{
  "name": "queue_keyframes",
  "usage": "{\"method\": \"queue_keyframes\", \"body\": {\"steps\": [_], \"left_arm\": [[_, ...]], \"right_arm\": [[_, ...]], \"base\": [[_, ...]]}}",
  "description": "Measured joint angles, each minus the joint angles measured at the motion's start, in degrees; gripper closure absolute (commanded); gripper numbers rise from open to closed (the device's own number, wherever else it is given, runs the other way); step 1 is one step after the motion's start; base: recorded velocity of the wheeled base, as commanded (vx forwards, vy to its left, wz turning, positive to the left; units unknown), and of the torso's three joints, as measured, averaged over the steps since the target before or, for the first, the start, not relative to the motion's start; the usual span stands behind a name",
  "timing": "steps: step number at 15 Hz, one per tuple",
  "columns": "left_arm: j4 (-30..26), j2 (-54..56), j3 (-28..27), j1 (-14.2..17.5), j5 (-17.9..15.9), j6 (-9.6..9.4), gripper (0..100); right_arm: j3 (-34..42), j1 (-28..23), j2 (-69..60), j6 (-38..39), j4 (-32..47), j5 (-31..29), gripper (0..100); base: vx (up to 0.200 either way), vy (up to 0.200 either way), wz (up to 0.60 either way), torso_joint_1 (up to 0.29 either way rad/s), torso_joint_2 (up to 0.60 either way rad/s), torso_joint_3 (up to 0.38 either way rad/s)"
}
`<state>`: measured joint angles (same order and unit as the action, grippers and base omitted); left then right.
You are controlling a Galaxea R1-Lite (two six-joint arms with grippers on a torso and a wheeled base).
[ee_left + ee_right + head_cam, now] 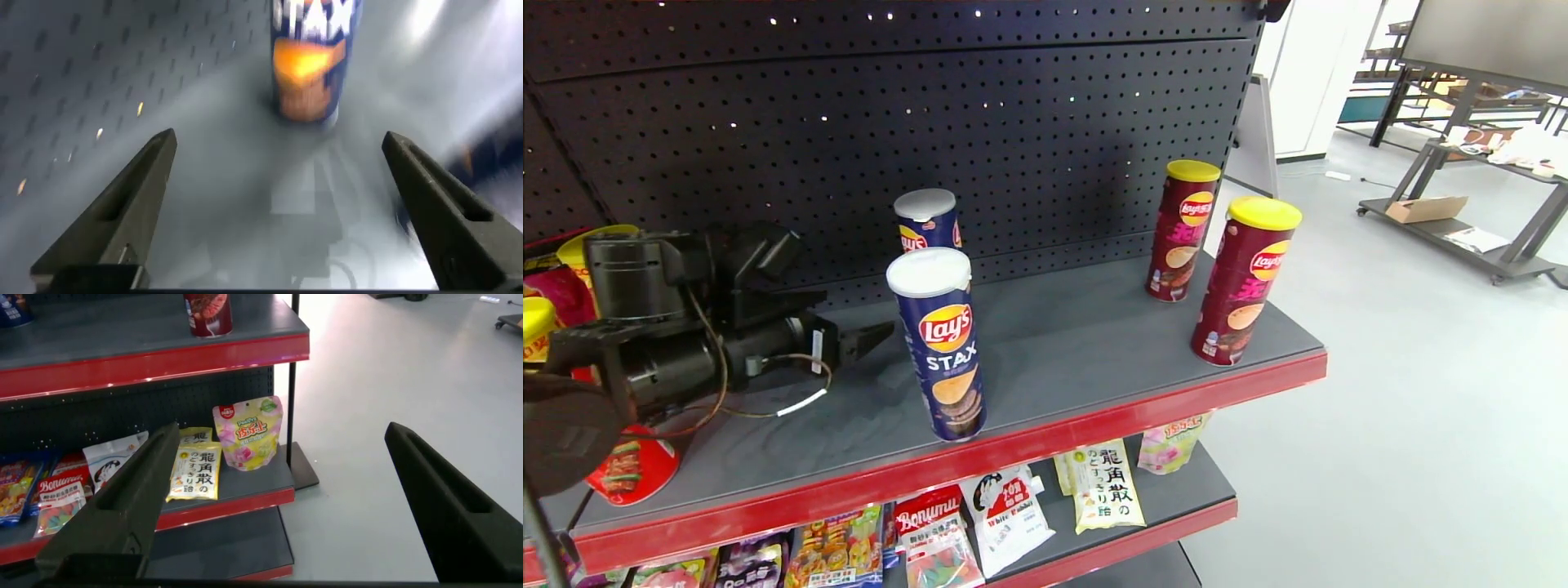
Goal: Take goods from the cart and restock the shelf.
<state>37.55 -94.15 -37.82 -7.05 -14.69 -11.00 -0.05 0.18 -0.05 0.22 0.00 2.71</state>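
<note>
Head view, front blue can (939, 343) just beside left hand (870, 339), apart

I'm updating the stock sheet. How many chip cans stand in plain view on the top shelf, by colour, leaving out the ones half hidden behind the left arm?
Blue cans, white lids: 2 (front, rear)
Dark red cans, yellow lids: 2 (front, rear)
Total: 4
</note>
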Motion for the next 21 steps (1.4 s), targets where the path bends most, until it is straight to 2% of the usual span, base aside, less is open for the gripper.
{"method": "queue_keyframes", "body": {"steps": [3, 6, 12, 15, 18, 21], "left_arm": [[-4.9, 9.4, 6.0, 1.0, -0.1, -0.41, 0], [-14.3, 20.3, 9.4, 1.3, -0.3, -0.33, 0], [-31.6, 41.1, 11.5, 1.1, -0.5, 0.22, 0], [-40.3, 50.7, 11.5, 1.1, -0.5, 2.30, 0], [-45.2, 60.3, 11.2, 1.1, -0.3, 5.56, 0], [-52.8, 69.6, 9.3, 1.2, 0.2, 6.60, 0]], "right_arm": [[0.0, 0.0, 0.0, 0.0, 0.0, 0.0, 0], [0.0, 0.0, 0.0, 0.0, 0.0, 0.0, 0], [0.0, 0.0, 0.0, 0.0, 0.0, 0.0, 0], [0.0, 0.0, 0.0, 0.0, 0.0, 0.0, 0], [0.0, 0.0, 0.0, 0.0, 0.0, 0.0, 0], [0.0, 0.1, 0.0, 0.0, 0.0, 0.0, 0]], "base": [[0.000, 0.000, 0.00, 0.000, 0.00, 0.000], [0.000, 0.000, 0.00, 0.000, 0.00, 0.000], [0.000, 0.000, 0.00, 0.000, 0.00, 0.000], [0.000, 0.000, 0.00, 0.000, 0.00, 0.000], [0.000, 0.000, 0.00, 0.000, 0.00, 0.000], [0.000, 0.000, 0.00, 0.000, 0.00, 0.000]]}}
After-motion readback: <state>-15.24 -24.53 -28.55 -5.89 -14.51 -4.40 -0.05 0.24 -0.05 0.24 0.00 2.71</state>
